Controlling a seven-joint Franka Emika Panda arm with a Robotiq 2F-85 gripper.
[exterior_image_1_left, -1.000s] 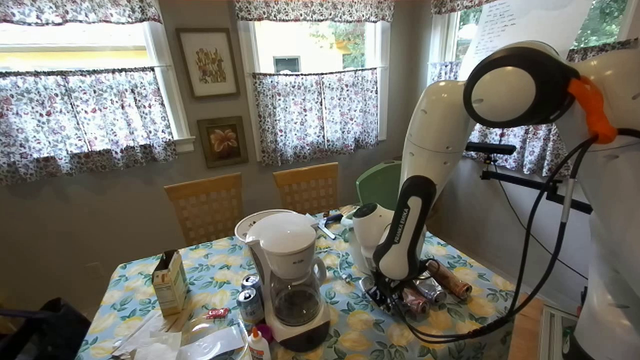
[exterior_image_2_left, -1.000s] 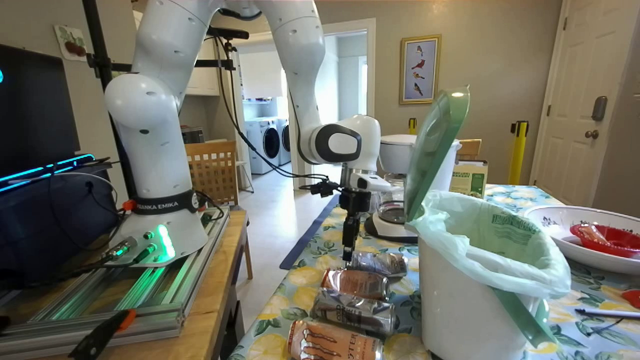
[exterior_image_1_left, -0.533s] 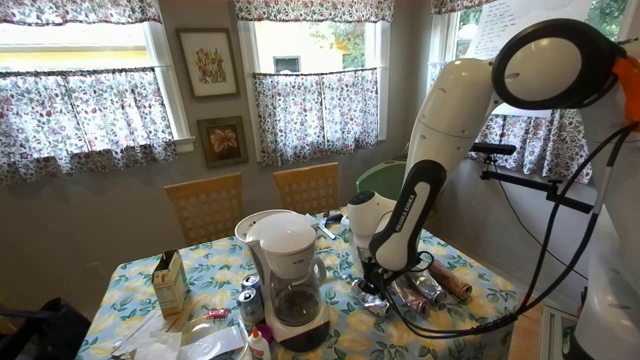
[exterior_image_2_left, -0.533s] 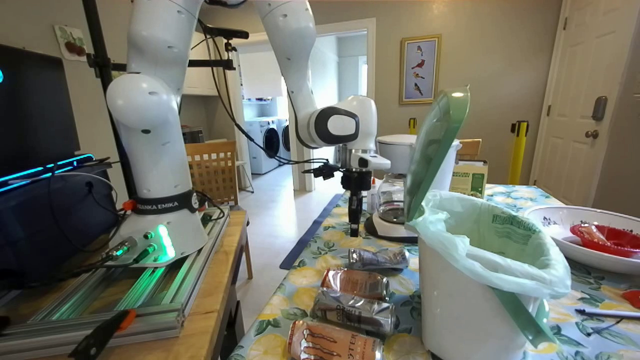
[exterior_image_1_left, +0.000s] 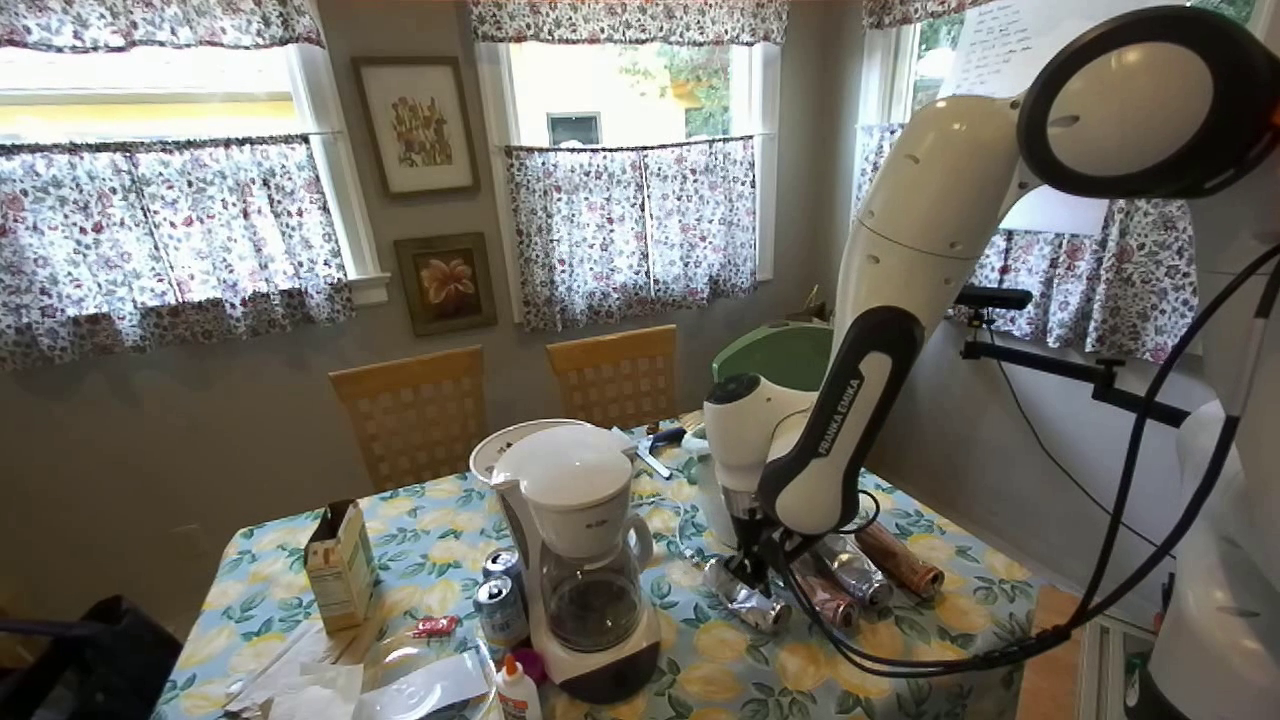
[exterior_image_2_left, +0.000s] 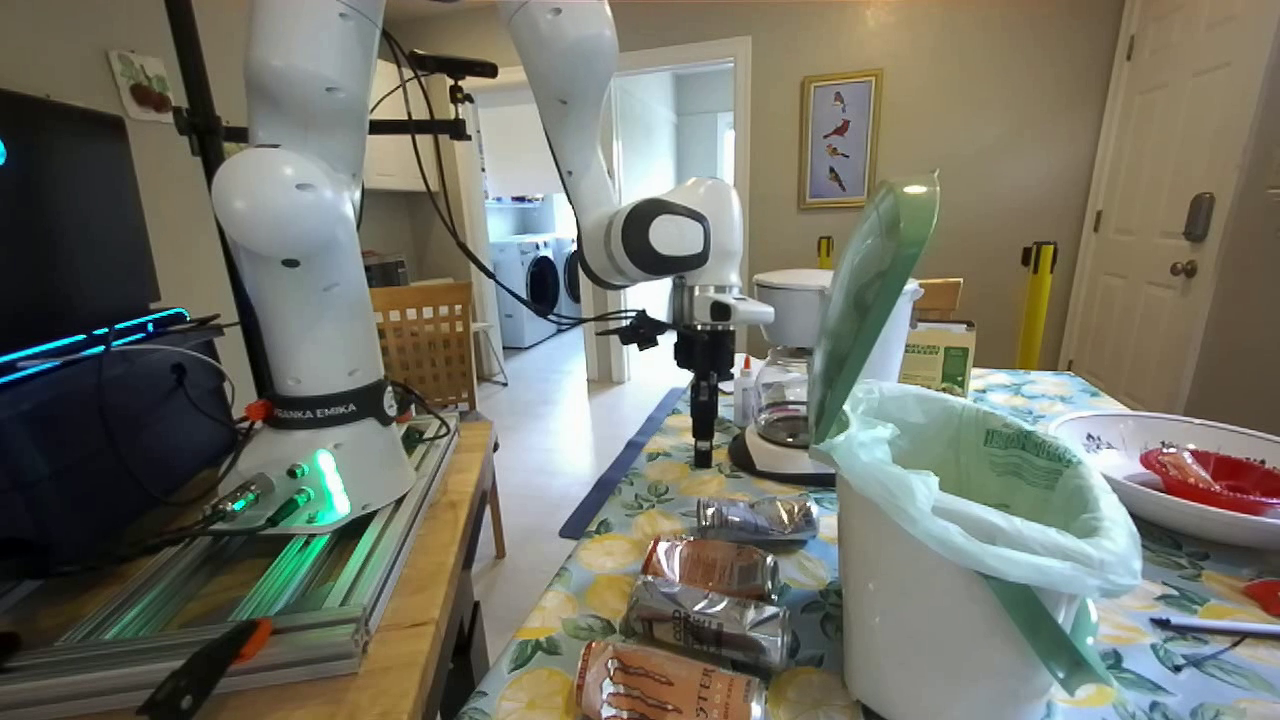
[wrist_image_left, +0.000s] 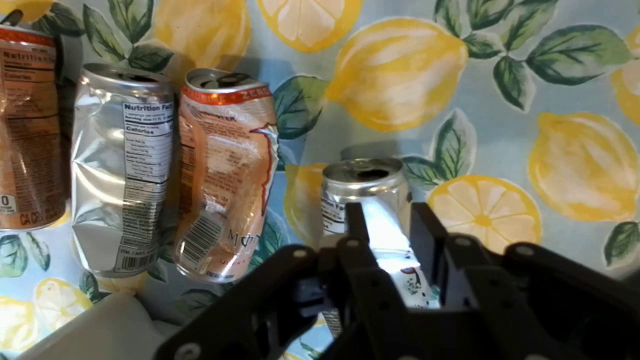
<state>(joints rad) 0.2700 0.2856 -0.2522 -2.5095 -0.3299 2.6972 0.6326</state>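
Dented silver can (exterior_image_2_left: 758, 519) lies on its side on the counter (exterior_image_1_left: 690, 690), near the bin (exterior_image_2_left: 915, 620), drinking end turned away from it. Shiny bare metal, waist pinched and creased, nutrition panel on one flank, a small coloured drawing lower down. Tool (wrist_image_left: 391, 215) hangs above it, jaws standing part-way apart, the can's bright middle showing through the gap, ungripped.

Next in the row beside the bin: an orange can (wrist_image_left: 225, 182), crumpled, a strip of cloth between it and the dented one. Then a faceted silver can (wrist_image_left: 120, 170) (its flats catch the light like foil) and a second orange can (wrist_image_left: 30, 130), cut off by the border of the wrist view. All three on their sides.

Bin itself: smooth white wall; pale green liner (exterior_image_2_left: 890, 455), thin and wrinkled, draped over the rim; green lid (exterior_image_2_left: 875, 300) raised and tilted.

Past the bin's lid in an exterior view: coffee maker (exterior_image_2_left: 790, 310), glossy white, with a rounded glass carafe (exterior_image_2_left: 783, 385). Lemon-print cloth (exterior_image_1_left: 700, 640) leaves room between it and the dented can. Counter's long edge runs opposite the bin, pale floor (exterior_image_2_left: 545, 425) beyond.
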